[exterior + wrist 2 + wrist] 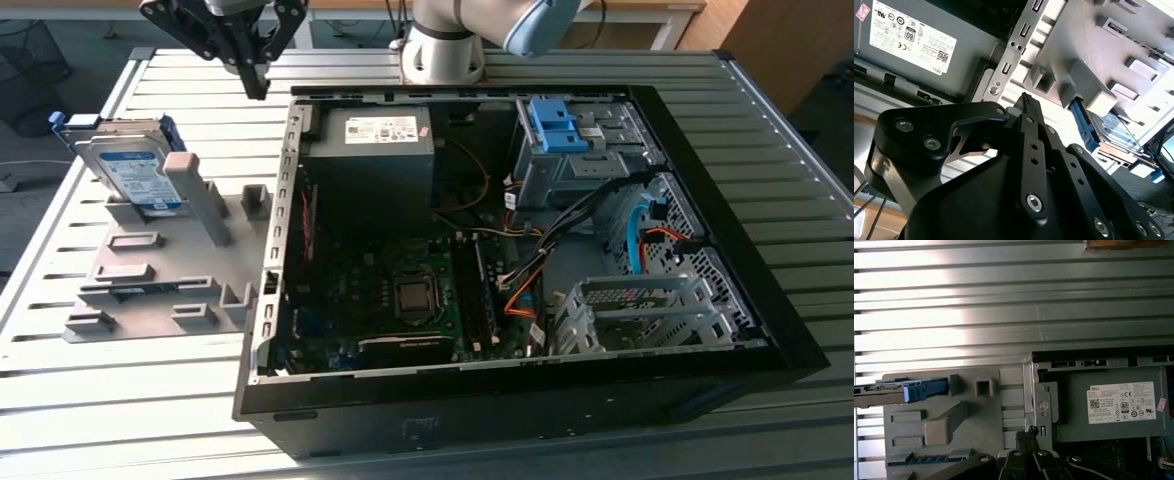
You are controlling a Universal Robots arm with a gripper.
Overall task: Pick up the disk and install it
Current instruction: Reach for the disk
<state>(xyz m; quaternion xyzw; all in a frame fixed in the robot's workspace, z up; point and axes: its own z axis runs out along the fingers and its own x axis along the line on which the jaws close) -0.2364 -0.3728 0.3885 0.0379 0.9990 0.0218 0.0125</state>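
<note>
The disk (128,167), silver with a white-and-blue label and a blue carrier frame, stands tilted on its edge in a grey holder fixture (160,290) at the exterior view's left. My gripper (256,90) hangs shut and holds nothing, above the table between the fixture's far end and the case's far corner, apart from the disk. In the first wrist view the disk (899,390) shows edge-on beside the fingertips (1026,432). In the second wrist view its blue frame (1081,122) lies beyond the closed gripper (1026,100).
An open black computer case (747,330) lies on the slatted metal table (134,400). Inside are a power supply (374,150), a motherboard, cables, a grey drive bay (587,165) topped by a blue bracket (554,125), and a lower metal cage (641,310).
</note>
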